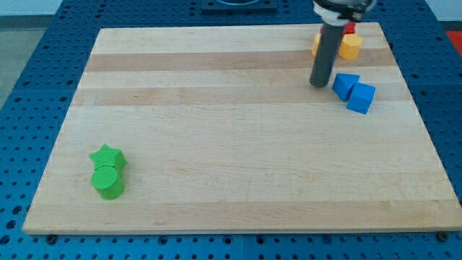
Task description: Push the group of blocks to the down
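Pale wooden counter [238, 144] on a blue perforated base [29, 87]. Dark rod descending from twelve o'clock, my tip [318, 84] planted on the wood toward the upper right. No hand on this rig (a bare rod only), so nothing to call apart, together or clamped.

Just at three o'clock of my tip, nearly touching: blue triangular block [344, 84], with blue cube [361, 97] pressed against it at four o'clock. Above, at roughly one o'clock of my tip: yellow hexagonal block [351, 47] near the far edge, red block [350, 29] touching it from behind (shape unclear, mostly hidden). Sliver of another yellow block [316, 43] showing left of the rod, shape not readable. All five clustered in the upper right corner, close together around the rod.

Well apart, at about eight o'clock across the wood: green star block [107, 157] touching green cylinder [108, 181] directly below it, both near the lower left corner.
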`<act>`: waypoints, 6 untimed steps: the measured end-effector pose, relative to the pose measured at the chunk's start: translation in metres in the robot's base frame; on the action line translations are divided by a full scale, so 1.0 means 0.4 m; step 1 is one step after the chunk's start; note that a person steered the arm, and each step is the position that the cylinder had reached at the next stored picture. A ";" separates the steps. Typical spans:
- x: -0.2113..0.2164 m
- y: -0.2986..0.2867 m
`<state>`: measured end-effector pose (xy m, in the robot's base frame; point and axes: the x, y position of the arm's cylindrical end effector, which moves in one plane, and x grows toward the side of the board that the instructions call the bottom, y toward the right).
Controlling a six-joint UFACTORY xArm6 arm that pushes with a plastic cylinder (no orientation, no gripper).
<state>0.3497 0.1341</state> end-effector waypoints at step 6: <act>-0.396 -0.029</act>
<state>0.1914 0.1226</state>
